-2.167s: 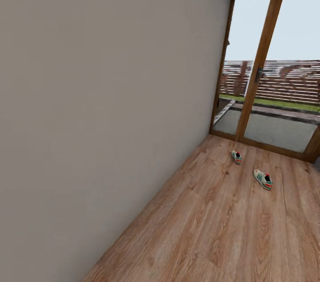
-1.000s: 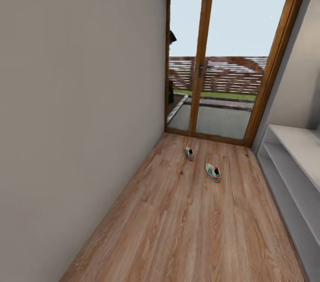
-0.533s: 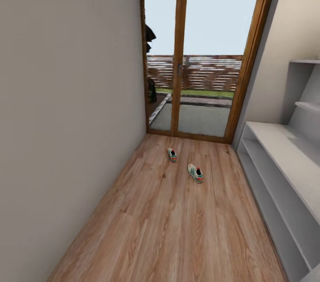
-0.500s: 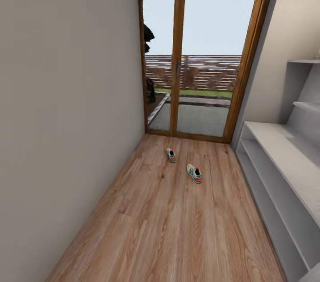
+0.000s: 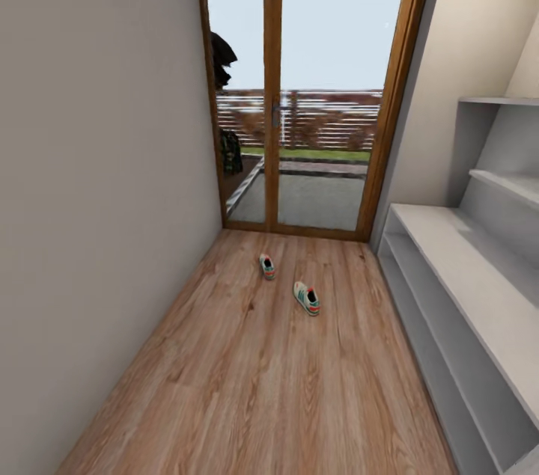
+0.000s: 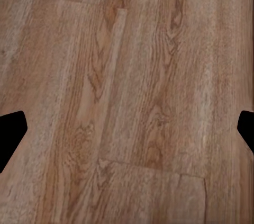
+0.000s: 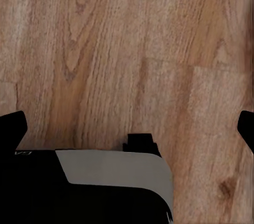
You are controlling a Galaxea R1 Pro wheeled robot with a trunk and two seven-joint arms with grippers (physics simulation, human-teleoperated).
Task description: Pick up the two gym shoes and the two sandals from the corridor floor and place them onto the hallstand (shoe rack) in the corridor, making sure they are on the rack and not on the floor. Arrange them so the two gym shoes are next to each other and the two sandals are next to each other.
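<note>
Mid-frame: two gym shoes (image 5: 285,283) on corridor floor (image 5: 284,385), well apart. My left fingers (image 6: 11,131) and right fingers (image 7: 11,128) spread, empty. Hallstand (image 5: 464,265) at right: collision risk while driving close.

Head cam looks down the corridor toward the glass door (image 5: 311,93); both wrist cams point straight down, close over the corridor floor (image 5: 284,385).

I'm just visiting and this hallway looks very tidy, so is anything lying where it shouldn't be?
Yes. Two gym shoes lie loose on the corridor floor near the glass door, apart from each other and pointing roughly the same way. The hallstand along the right wall has bare shelves. Nothing looks spilled or broken.
</note>
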